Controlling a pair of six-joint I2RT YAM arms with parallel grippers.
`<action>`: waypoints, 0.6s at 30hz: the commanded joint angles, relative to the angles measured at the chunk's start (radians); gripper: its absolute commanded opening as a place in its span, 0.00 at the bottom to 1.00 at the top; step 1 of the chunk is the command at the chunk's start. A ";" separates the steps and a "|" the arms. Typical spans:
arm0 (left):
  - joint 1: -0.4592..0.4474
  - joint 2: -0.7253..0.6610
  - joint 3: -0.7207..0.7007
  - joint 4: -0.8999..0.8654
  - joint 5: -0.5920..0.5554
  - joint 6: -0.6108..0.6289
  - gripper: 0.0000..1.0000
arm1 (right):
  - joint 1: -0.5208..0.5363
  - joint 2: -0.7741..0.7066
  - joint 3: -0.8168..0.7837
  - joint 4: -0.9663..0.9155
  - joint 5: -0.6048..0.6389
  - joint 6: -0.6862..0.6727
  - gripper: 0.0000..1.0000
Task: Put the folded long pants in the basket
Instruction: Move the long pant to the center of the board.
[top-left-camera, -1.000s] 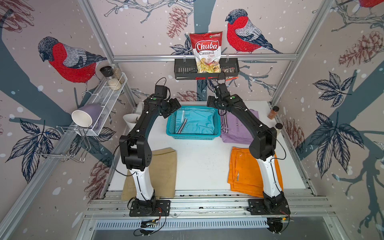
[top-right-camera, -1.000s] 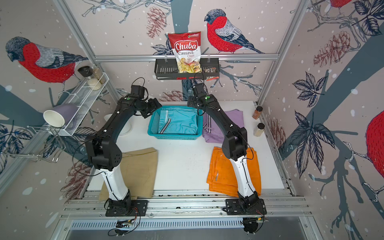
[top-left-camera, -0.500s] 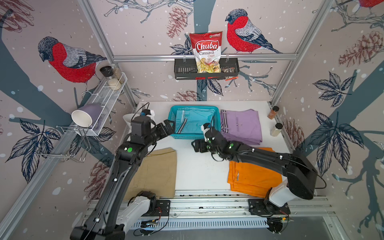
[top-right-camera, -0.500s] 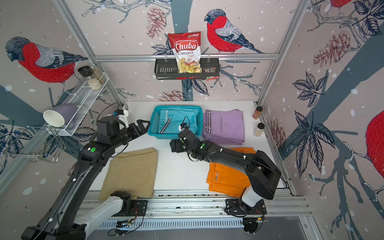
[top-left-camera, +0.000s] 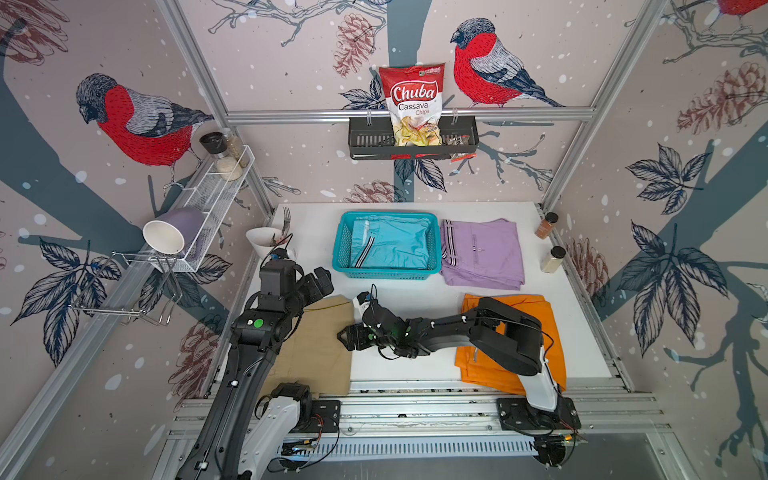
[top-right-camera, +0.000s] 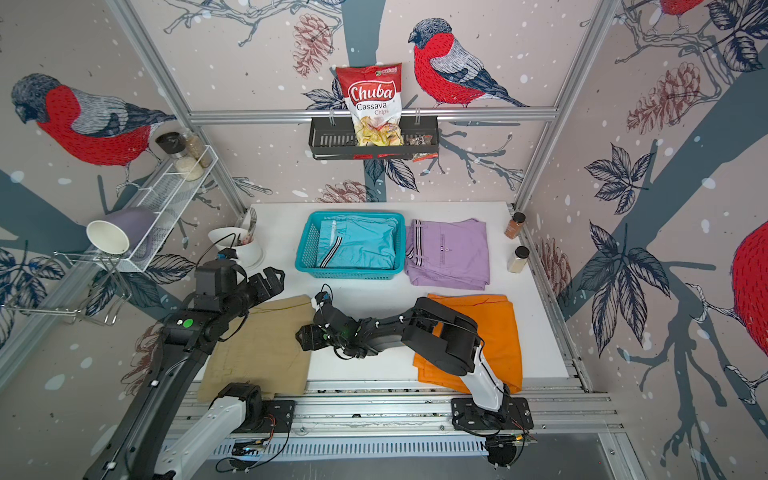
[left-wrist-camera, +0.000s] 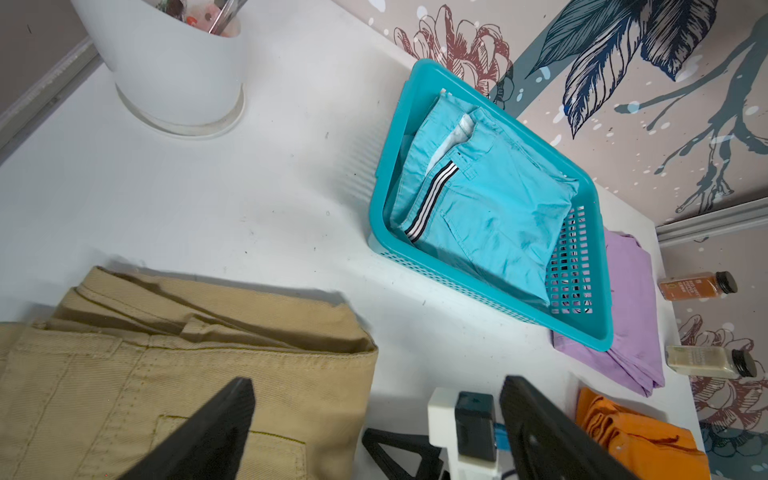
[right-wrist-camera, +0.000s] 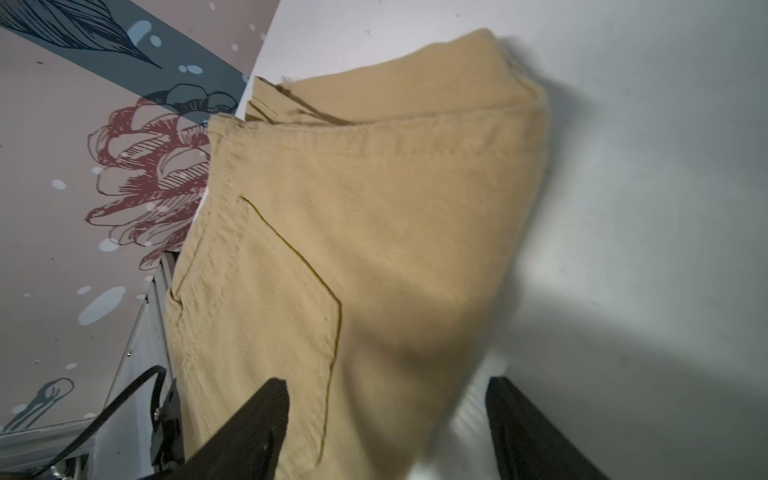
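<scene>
The turquoise basket (top-left-camera: 338, 249) (top-right-camera: 302, 249) (left-wrist-camera: 386, 174) stands at the back middle of the table and holds the cyan striped folded pants (top-left-camera: 395, 245) (top-right-camera: 361, 245) (left-wrist-camera: 490, 208). Lilac pants (top-left-camera: 482, 253) (top-right-camera: 449, 253) lie right of it, and orange pants (top-left-camera: 544, 328) (top-right-camera: 498, 332) lie front right under my right arm. Tan pants (top-left-camera: 320, 353) (top-right-camera: 266, 353) (left-wrist-camera: 187, 374) (right-wrist-camera: 374, 208) lie front left. My left gripper (top-left-camera: 322, 284) (top-right-camera: 272, 280) (left-wrist-camera: 376, 388) hangs open over their far edge. My right gripper (top-left-camera: 347, 336) (top-right-camera: 305, 336) (right-wrist-camera: 388, 392) is low and open, its jaws astride the tan pants' right edge.
A white cup of cutlery (top-left-camera: 266, 245) stands back left. Two spice bottles (top-left-camera: 546, 224) (top-left-camera: 552, 259) line the right edge. A white wire shelf (top-left-camera: 208, 208) with a lilac mug hangs on the left wall. A black rack (top-left-camera: 413, 141) with a chips bag hangs on the back wall.
Both grippers have left the basket and come forward to the tan pants. The right one dropped low to their right edge. The cyan pants stay in the basket.
</scene>
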 joint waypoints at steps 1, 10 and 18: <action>0.013 0.005 -0.003 0.000 0.015 0.016 0.97 | 0.000 0.050 0.031 0.010 -0.050 0.041 0.68; 0.022 -0.052 -0.012 0.026 0.073 0.037 0.97 | -0.107 -0.037 -0.166 0.144 -0.017 0.076 0.00; 0.021 0.025 -0.043 0.064 0.224 0.031 0.97 | -0.336 -0.378 -0.538 0.117 -0.018 -0.021 0.00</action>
